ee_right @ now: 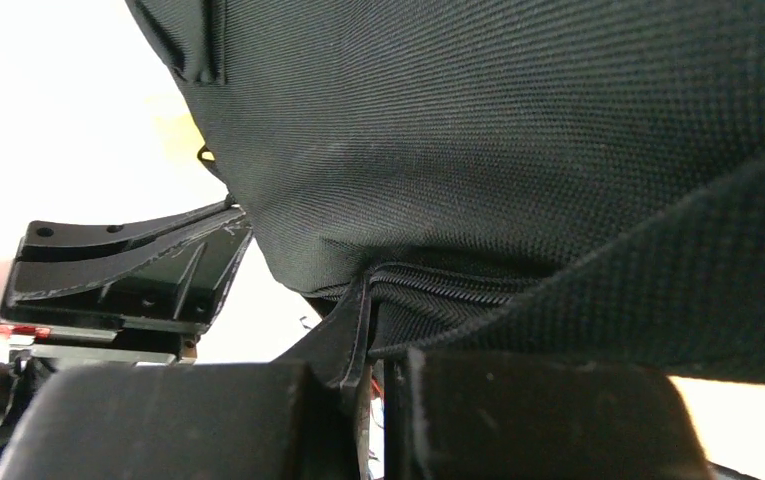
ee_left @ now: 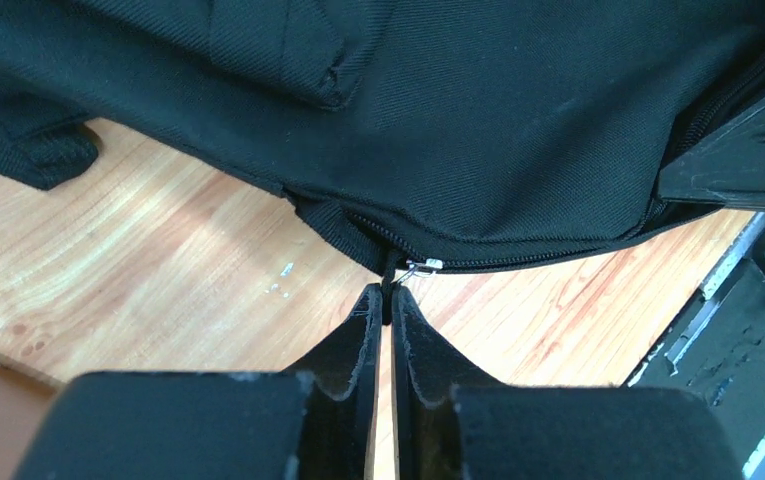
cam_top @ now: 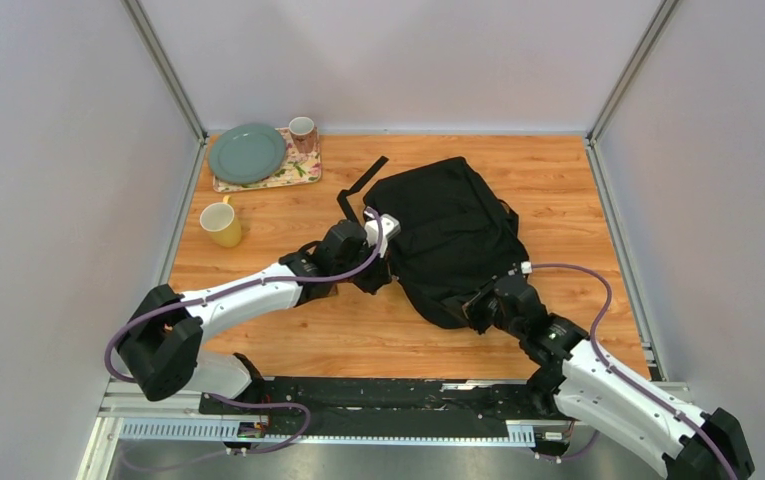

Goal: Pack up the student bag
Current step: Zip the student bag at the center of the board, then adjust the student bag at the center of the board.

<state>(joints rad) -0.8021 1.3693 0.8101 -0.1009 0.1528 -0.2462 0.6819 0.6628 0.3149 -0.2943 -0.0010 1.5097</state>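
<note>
The student bag (cam_top: pixel 448 235) lies in the middle of the desk (cam_top: pixel 358 345), black and crumpled, with one loose strap (cam_top: pixel 362 184) trailing toward the far left. We see the left end effector (ee_left: pixel 386 302) at the bag's near-left edge. Its jaws are pressed together on the black zip pull (ee_left: pixel 389 272), which hangs from the zip line just beside the small silver slider (ee_left: pixel 421 265). The right end effector (ee_right: pixel 371 352) sits at the bag's near-right edge, partly under the fabric. Its jaws are likewise closed tight, pinching a narrow black strip of the bag beside a zip seam. We cannot tell whether that strip is a pull tab or a fold of cloth. At the desk's far-left corner a green plate (cam_top: pixel 247 153) rests on a floral tray (cam_top: pixel 298 173), and a pink mug (cam_top: pixel 302 131) stands at the tray's far-right corner. A yellow mug (cam_top: pixel 221 224) stands on the bare wood nearer to us, well apart from the bag.
</note>
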